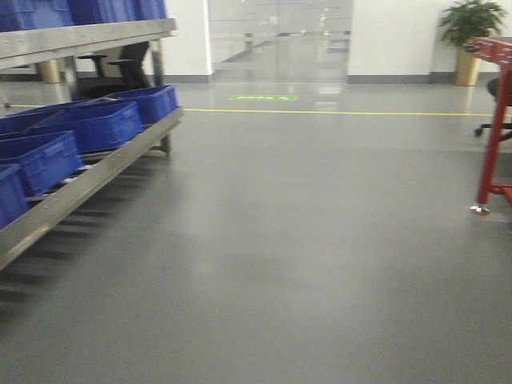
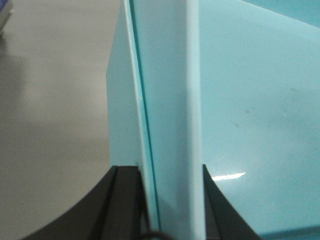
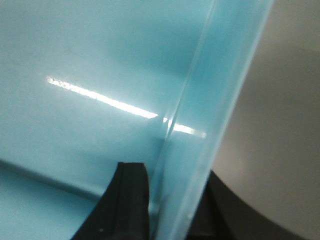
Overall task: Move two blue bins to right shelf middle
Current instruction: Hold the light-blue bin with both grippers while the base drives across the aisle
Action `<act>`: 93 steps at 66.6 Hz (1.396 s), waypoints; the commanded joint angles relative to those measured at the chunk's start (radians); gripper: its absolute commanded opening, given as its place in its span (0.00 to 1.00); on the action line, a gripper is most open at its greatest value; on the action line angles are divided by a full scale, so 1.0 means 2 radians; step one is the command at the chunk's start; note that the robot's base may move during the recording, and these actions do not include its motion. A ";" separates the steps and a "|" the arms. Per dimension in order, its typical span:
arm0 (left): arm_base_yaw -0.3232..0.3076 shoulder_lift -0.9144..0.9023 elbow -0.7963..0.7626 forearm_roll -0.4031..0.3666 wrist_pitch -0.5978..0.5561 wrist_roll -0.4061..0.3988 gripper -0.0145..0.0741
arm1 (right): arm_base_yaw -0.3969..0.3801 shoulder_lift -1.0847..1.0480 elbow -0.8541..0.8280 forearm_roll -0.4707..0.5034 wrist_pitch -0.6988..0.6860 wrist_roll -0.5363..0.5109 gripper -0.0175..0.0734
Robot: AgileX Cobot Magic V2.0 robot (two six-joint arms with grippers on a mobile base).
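A light blue bin fills both wrist views. My left gripper [image 2: 167, 172] is shut on one upright rim wall of the blue bin [image 2: 170, 100], with a black finger on each side. My right gripper [image 3: 172, 172] is shut on the opposite rim wall of the blue bin [image 3: 100, 60] in the same way. In the front view neither gripper nor the held bin shows. The right shelf [image 1: 496, 120], a red frame, stands at the far right edge; its levels are cut off. Whether a second bin is nested inside the held one cannot be told.
A metal rack [image 1: 104, 172] on the left holds several dark blue bins [image 1: 96, 124] on its low level and more on top. Grey floor lies ahead with a yellow line [image 1: 336, 112]. A potted plant [image 1: 470, 40] and a black chair [image 1: 120, 60] stand at the back.
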 commanded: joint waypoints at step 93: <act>-0.005 -0.010 -0.008 -0.044 -0.060 -0.006 0.04 | 0.004 -0.007 -0.006 0.028 -0.035 -0.017 0.02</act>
